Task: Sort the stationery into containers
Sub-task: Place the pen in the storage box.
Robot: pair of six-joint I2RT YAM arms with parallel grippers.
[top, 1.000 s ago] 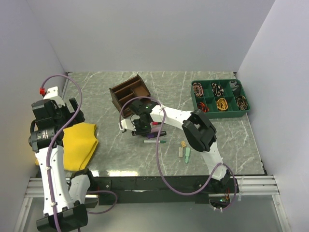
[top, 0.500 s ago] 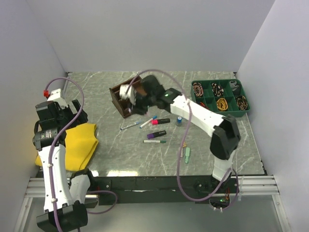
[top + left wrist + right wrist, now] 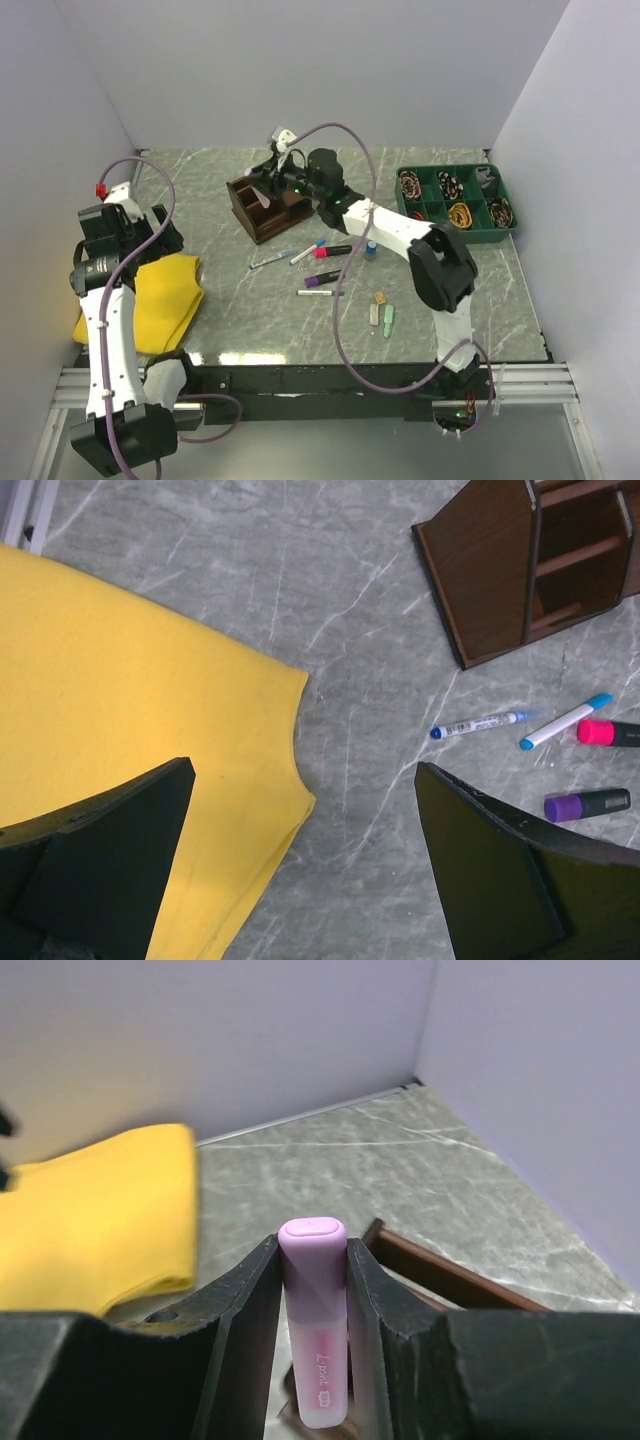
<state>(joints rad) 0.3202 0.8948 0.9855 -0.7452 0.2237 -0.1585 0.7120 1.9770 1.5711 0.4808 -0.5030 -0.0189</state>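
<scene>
My right gripper (image 3: 272,187) is shut on a pale pink-lilac highlighter (image 3: 315,1320), held upright just over the dark brown wooden organiser (image 3: 270,208), whose rim shows below the fingers (image 3: 440,1275). On the table lie a blue pen (image 3: 270,260), a blue-capped white pen (image 3: 307,251), a pink-capped black marker (image 3: 333,250), a purple-capped black marker (image 3: 322,278), a green-capped white pen (image 3: 320,293), a blue-capped cylinder (image 3: 371,248) and tan, white and pale-green pieces (image 3: 380,310). My left gripper (image 3: 305,870) is open and empty over the cloth's edge.
A yellow cloth (image 3: 165,295) lies at the left front. A green divided tray (image 3: 460,236) with coiled items stands at the back right. Grey walls close in the back and sides.
My right gripper rose from the pens on the table and carried the pink-lilac highlighter back-left, over the organiser. The left arm shifted only slightly.
</scene>
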